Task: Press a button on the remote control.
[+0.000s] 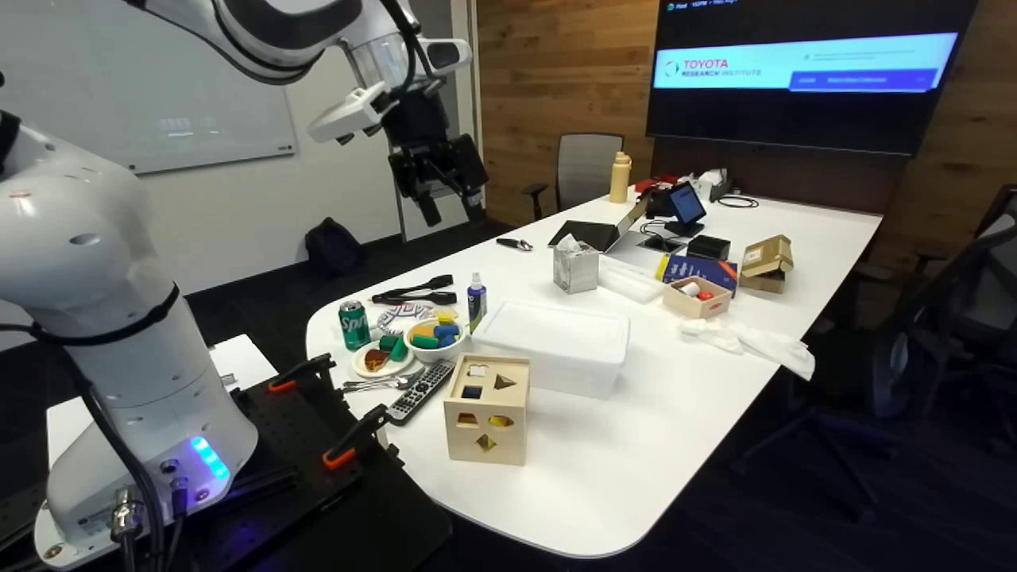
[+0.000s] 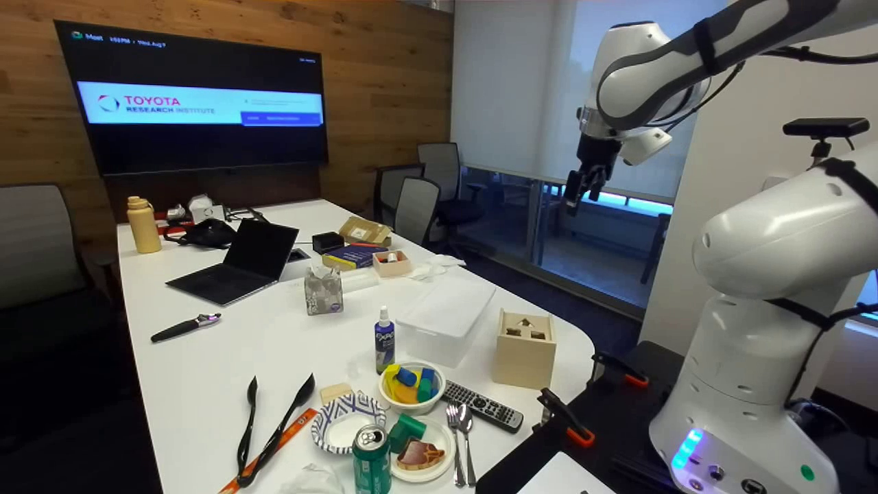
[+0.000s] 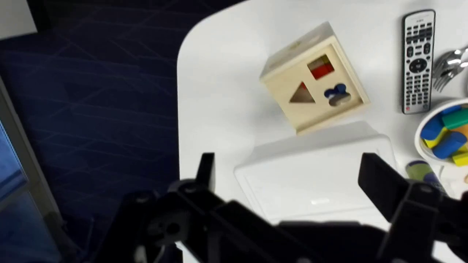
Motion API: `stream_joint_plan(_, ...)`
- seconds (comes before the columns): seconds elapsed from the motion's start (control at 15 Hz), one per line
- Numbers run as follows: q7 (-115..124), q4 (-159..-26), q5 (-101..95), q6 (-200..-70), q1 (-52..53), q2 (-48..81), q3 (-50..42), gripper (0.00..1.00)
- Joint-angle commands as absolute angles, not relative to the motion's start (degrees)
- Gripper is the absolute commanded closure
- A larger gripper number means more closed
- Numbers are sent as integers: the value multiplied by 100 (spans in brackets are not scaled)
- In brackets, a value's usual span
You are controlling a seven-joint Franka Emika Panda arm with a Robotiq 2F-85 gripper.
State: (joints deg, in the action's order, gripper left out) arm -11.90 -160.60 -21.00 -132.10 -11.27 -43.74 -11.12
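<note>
Apparent approach step: the end effector (image 3: 289,168), spread wide and empty, hangs well above the bench (image 3: 215,91), the remote control (image 3: 418,64) lying between wooden box (image 3: 314,86) and cutlery (image 3: 449,65); pressing likely calls for moving over it, closing, and descending.

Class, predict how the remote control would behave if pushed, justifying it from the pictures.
The remote control has a straight casing, so it is probably stiff. Lying flat on the smooth-looking table, it would likely slide rather than tip.
</note>
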Motion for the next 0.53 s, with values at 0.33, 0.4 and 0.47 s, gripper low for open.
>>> stream_joint_plan(0.33,723,-15990,-1807,-15180,-77,-2191,935,0)
stream_joint_plan(0.4,1054,-15951,-1833,-15234,-52,-1952,1182,0)
stream_joint_plan(0.47,1381,-15925,-1850,-15341,-48,-1652,1374,0)
